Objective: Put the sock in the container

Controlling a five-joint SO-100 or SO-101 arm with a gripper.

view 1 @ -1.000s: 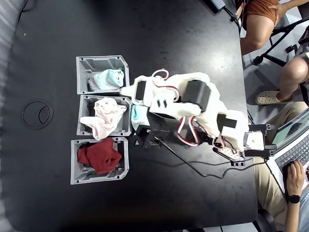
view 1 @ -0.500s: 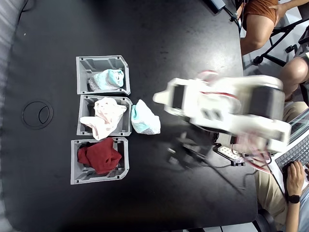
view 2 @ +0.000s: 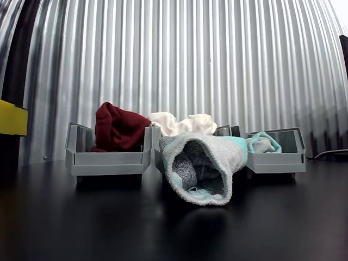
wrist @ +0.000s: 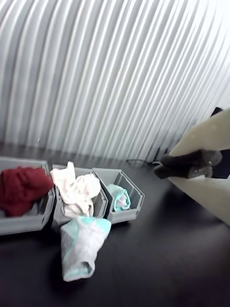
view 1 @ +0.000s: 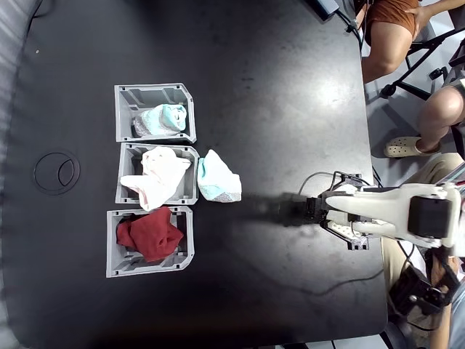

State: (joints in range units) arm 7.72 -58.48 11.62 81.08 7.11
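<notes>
The sock (view 1: 161,120), a small lumpy mint and grey bundle, lies inside the container (view 1: 152,93), the top grey ribbed bin with a cut-off corner in the fixed view. Both also show at the right of the bin row in the wrist view, sock (wrist: 119,196) in container (wrist: 133,191), and in the other view, sock (view 2: 262,142) in container (view 2: 274,160). My gripper (view 1: 289,212) is white and far to the right of the bins, holding nothing. The wrist view has the gripper (wrist: 160,171) at the right edge, its jaw gap unclear.
A wider, flatter mint sock (view 1: 216,178) lies on the black table beside the middle bin, which holds white cloth (view 1: 156,174). The bottom bin holds red cloth (view 1: 149,234). People sit along the right edge (view 1: 396,43). A cable (view 1: 341,269) trails by the arm's base.
The arm has swung from over the bins back to the table's right side. The flat mint sock it covered now lies in full view beside the middle bin.
</notes>
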